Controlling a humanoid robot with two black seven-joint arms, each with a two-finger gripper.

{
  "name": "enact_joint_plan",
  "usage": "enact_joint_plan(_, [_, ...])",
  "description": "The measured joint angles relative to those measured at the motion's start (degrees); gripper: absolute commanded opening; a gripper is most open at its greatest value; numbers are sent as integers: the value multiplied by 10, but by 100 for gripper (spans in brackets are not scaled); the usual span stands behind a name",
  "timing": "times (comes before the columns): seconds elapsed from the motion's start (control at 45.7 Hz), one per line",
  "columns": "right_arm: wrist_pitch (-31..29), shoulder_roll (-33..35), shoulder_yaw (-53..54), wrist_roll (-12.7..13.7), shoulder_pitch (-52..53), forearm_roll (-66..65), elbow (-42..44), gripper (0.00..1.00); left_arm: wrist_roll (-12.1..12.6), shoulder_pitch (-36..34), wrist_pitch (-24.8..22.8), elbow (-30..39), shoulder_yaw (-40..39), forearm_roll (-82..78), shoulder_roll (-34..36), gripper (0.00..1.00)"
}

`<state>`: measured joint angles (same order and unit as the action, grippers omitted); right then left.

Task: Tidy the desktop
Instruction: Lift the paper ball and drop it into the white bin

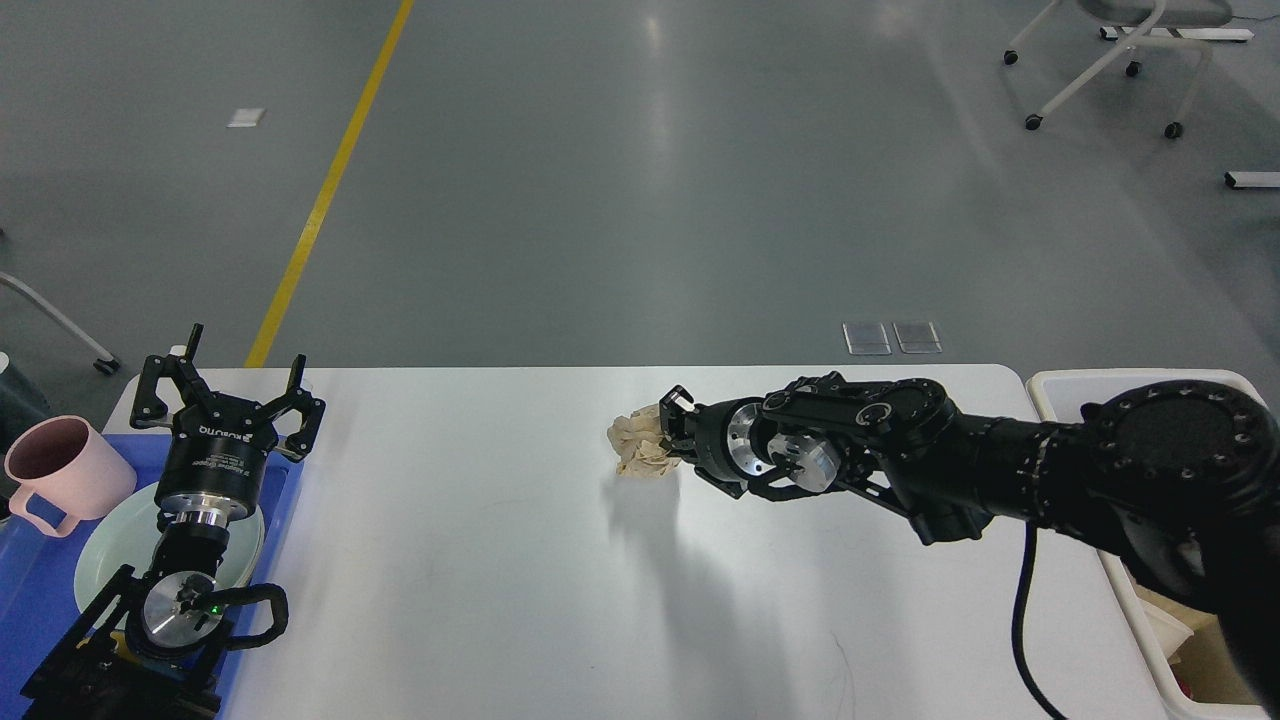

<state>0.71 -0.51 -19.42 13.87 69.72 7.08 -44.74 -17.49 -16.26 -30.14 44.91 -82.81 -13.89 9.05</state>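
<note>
Desktop (480, 560), right end effector (668, 432) gripping crumpled paper (640, 445)

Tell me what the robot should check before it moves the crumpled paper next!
1. Right gripper shut on the crumpled paper: ok.
2. Paper lifted off the desktop: ok, its shadow lies apart below it.
3. Cream bin at the right edge, open on top: ok.
4. Room left in the bin: cannot tell, the arm hides most of it.
5. Left gripper open over the blue tray, out of the way: ok.
</note>
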Motion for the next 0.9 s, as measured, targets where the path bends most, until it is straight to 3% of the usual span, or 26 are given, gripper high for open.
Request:
enact_joint_plan(0.416, [-137,89,-255,-3,263,63,-197,0,2,-1,0,0,0,0,0,97])
enact_joint_plan(0.744, [-339,162,-371,0,501,3,-336,0,3,-1,0,0,-1,0,1,97])
enact_joint_plan(0.897, [-403,183,-417,1,595,-32,-388,0,3,-1,0,0,0,0,1,97])
